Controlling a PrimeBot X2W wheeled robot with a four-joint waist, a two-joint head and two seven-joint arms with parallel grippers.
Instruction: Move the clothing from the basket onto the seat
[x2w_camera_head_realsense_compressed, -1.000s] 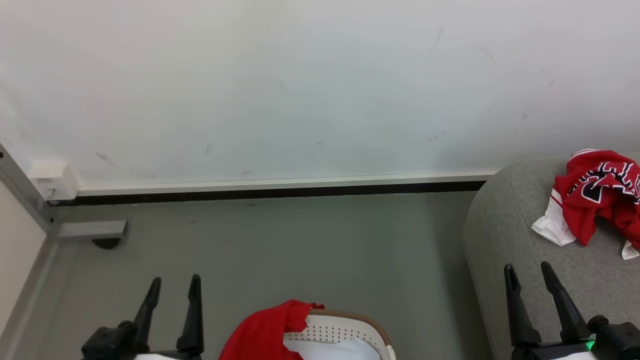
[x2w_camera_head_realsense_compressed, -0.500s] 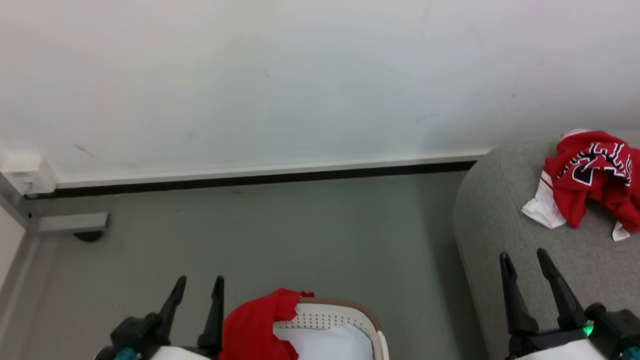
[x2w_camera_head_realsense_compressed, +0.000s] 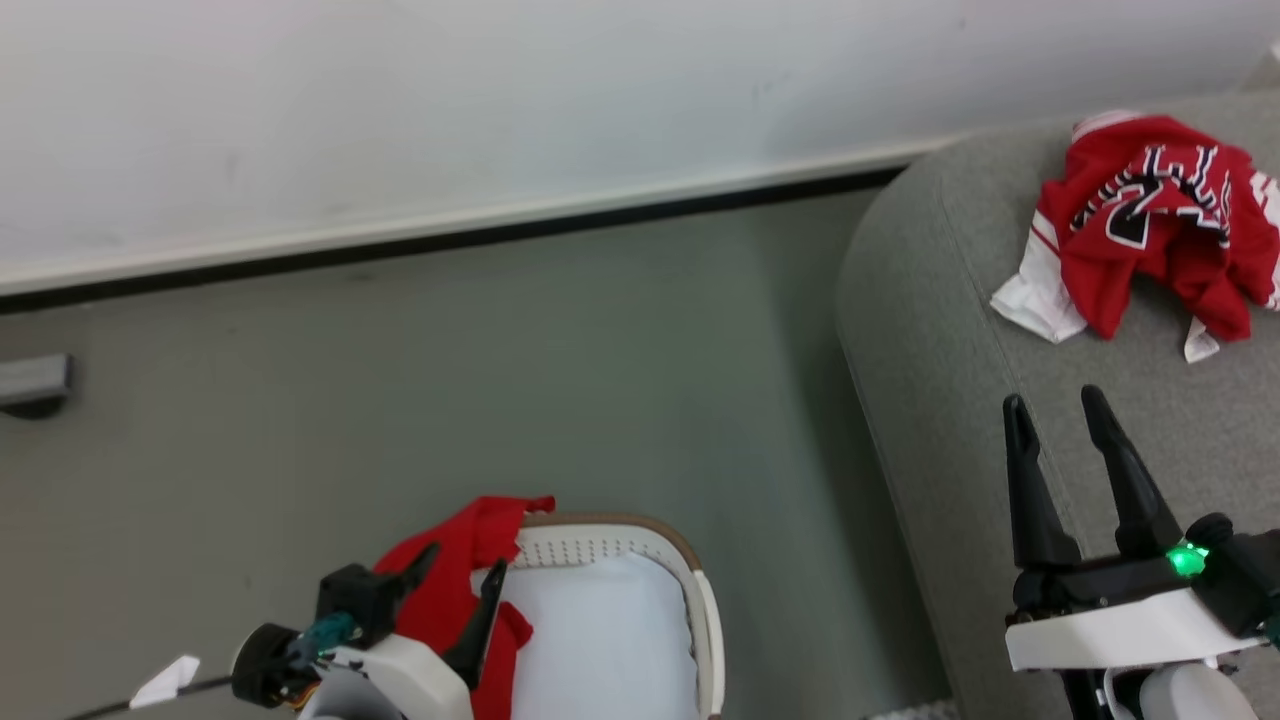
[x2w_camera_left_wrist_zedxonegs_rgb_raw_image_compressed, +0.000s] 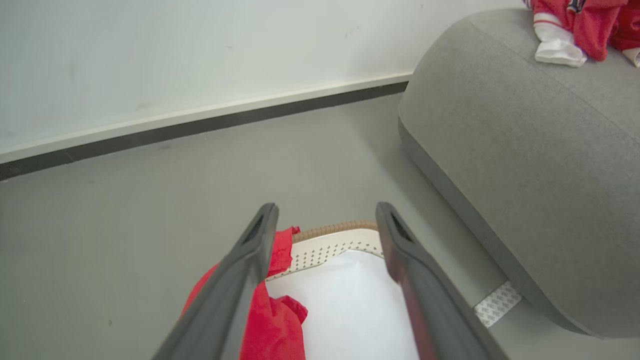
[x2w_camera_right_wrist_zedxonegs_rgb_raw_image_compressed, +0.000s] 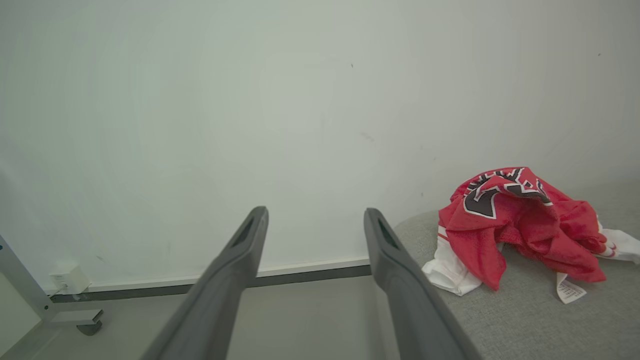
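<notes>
The plain red soft garment (x2w_camera_head_realsense_compressed: 470, 530) hangs over the left part of the rim of the rounded white plastic laundry basket (x2w_camera_head_realsense_compressed: 600, 550), at the lower centre of the head view. Part of the fabric falls inside the basket and part outside. The basket has rows of small holes and a tan-brown rim and stands on the grey floor (x2w_camera_head_realsense_compressed: 400, 380). Its white lining (x2w_camera_head_realsense_compressed: 600, 640) lies bare to the right of the garment.

The red-and-white sports jersey (x2w_camera_head_realsense_compressed: 1150, 230), with black-and-white lettering, lies crumpled at the upper right of the frame. It rests on top of the large grey woven-fabric sofa (x2w_camera_head_realsense_compressed: 950, 330), with a white edge and a small white tag spread on the upholstery. The sofa occupies the right side of the frame, just beside the basket but apart from it.

The left gripper (x2w_camera_head_realsense_compressed: 465, 557) is at the lower left, over the plain red garment at the basket rim. Its two dark fingers are spread wide and nothing sits between them. Contact between a finger and the fabric cannot be determined.

The right gripper (x2w_camera_head_realsense_compressed: 1052, 396) is at the lower right, over the sofa and below the jersey, well apart from it. Its fingers are likewise spread wide and grip nothing. A green light (x2w_camera_head_realsense_compressed: 1187, 560) glows on its body.

A white wall (x2w_camera_head_realsense_compressed: 400, 100) with a dark baseboard (x2w_camera_head_realsense_compressed: 500, 225) runs across the top of the frame.
</notes>
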